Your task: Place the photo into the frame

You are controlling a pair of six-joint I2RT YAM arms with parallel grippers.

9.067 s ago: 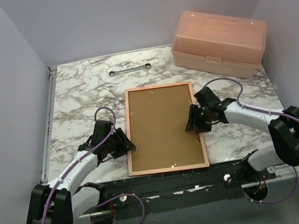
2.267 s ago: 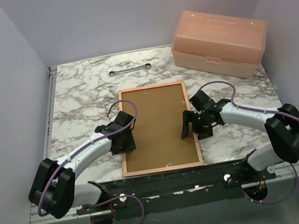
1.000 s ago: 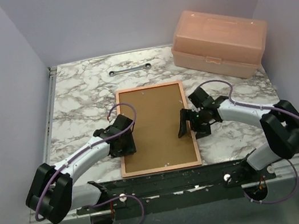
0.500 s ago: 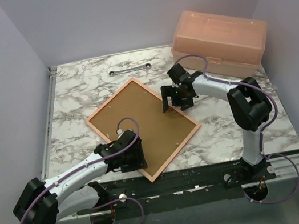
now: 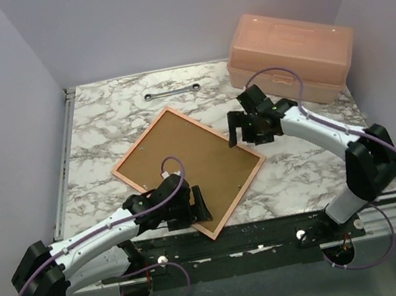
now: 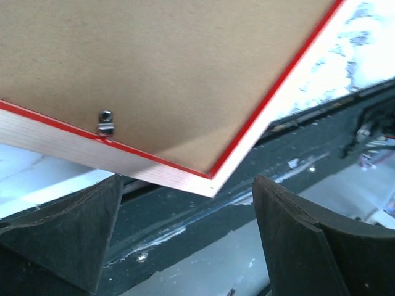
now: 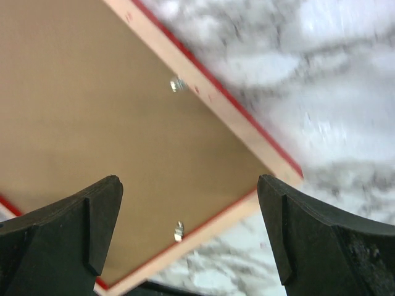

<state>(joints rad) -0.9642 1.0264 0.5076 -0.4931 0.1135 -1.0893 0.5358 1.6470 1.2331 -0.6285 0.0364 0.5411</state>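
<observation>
The frame [image 5: 140, 139] lies back-up on the marble table, turned diagonally, with the brown backing board [image 5: 184, 158] filling it. Its near corner hangs over the table's front rail. The photo is hidden. My left gripper [image 5: 197, 206] is open and empty at that near corner; in the left wrist view the gripper [image 6: 185, 209] straddles the pale wood rim [image 6: 123, 163] without touching. My right gripper [image 5: 237, 132] is open and empty above the frame's right edge; in the right wrist view the gripper [image 7: 188, 185] hovers over the board [image 7: 92, 92] and rim [image 7: 247, 126].
A pink plastic box [image 5: 290, 55] stands at the back right. A metal wrench [image 5: 171, 91] lies at the back centre. Small metal clips [image 7: 177, 83] sit along the frame's inner edge. The black rail [image 5: 273, 227] runs along the table front.
The frame has turned from straight to diagonal, counter-clockwise in the top view. My left gripper has moved to its near corner; my right gripper has moved back along its right edge.
</observation>
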